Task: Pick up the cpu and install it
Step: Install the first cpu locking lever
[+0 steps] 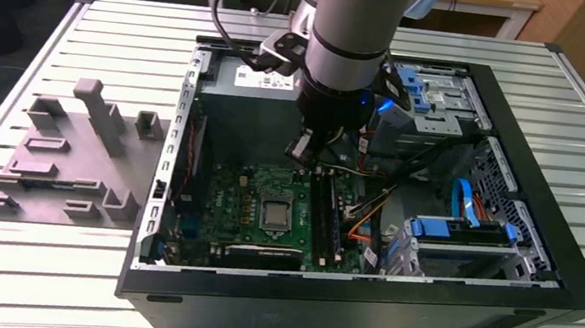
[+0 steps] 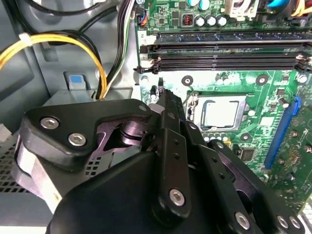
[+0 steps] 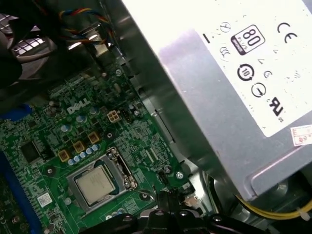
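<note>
The cpu [image 2: 222,113] [image 3: 96,185], a small square chip with a silvery lid, lies flat inside the metal socket frame [image 1: 274,214] on the green motherboard [image 1: 254,209]. In the exterior view my gripper [image 1: 310,154] hangs inside the open computer case, above the board and a little behind the socket. Both wrist views show the dark fingertips [image 2: 163,95] [image 3: 168,197] closed together with nothing between them, beside the socket and apart from the chip.
A large grey power supply box [image 3: 234,97] with a white label stands close beside the gripper. Memory slots [image 2: 224,53] run along one side of the socket, and yellow cables [image 2: 58,41] loop nearby. A grey fixture [image 1: 61,162] lies on the table at the exterior view's left.
</note>
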